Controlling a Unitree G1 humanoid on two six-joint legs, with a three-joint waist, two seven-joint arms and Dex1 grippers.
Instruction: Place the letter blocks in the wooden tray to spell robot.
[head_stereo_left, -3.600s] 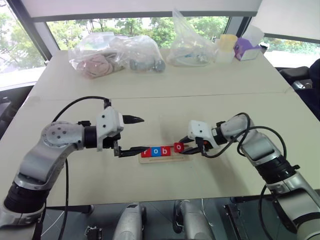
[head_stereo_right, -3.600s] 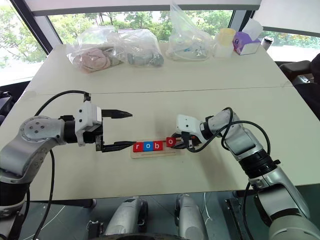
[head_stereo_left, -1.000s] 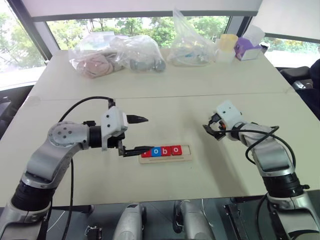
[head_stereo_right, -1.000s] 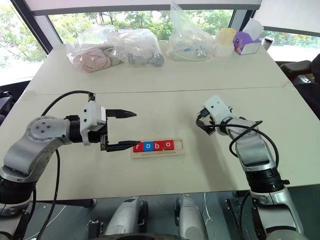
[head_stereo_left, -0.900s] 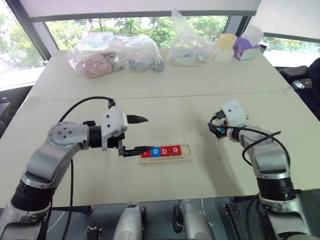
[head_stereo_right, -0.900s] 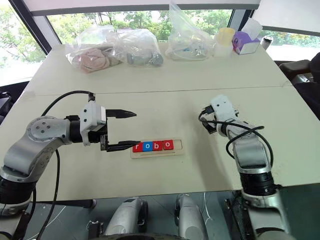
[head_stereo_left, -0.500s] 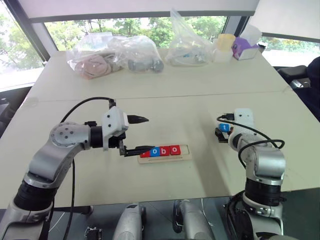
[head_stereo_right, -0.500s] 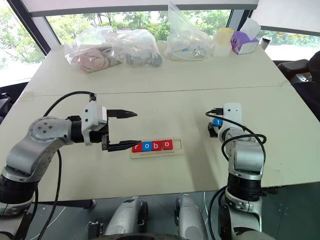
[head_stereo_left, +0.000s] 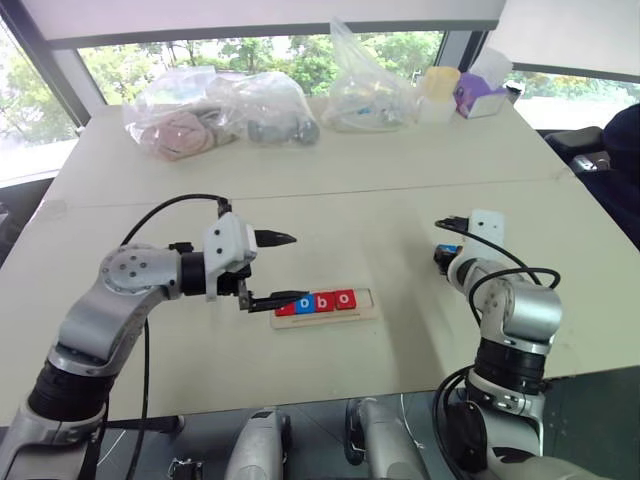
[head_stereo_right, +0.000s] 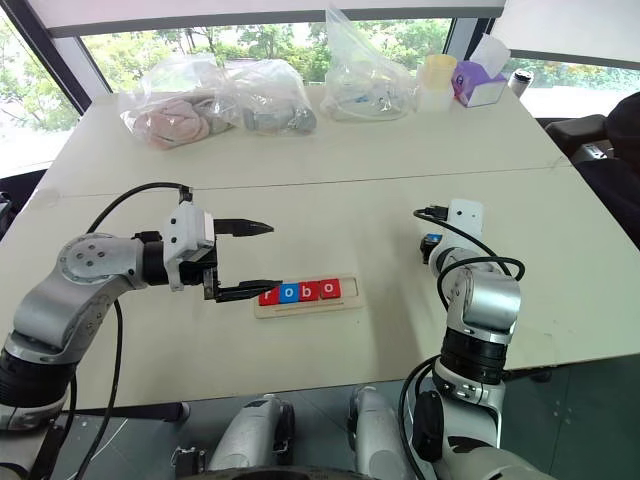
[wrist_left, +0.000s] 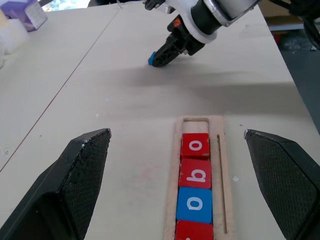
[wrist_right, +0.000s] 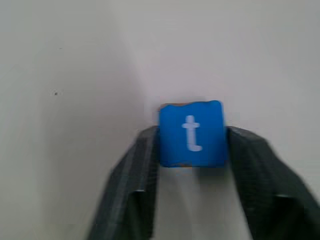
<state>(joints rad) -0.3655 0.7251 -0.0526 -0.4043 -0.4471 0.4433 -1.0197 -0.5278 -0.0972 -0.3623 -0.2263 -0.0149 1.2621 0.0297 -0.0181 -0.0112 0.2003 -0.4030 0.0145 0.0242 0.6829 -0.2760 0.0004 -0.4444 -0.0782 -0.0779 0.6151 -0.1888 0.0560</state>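
Pale beige counter (head_stereo_left: 330, 195) carries a long shallow pale-wood tray (head_stereo_left: 325, 304) holding four red and blue letter blocks (head_stereo_left: 318, 300), seemingly r, o, b, o. Left gripper (head_stereo_left: 281, 268) hovers at the tray's left end, fingers wide. Well right, the right gripper (wrist_right: 192, 137) pinches the blue "t" block (wrist_right: 191, 132) at the counter.
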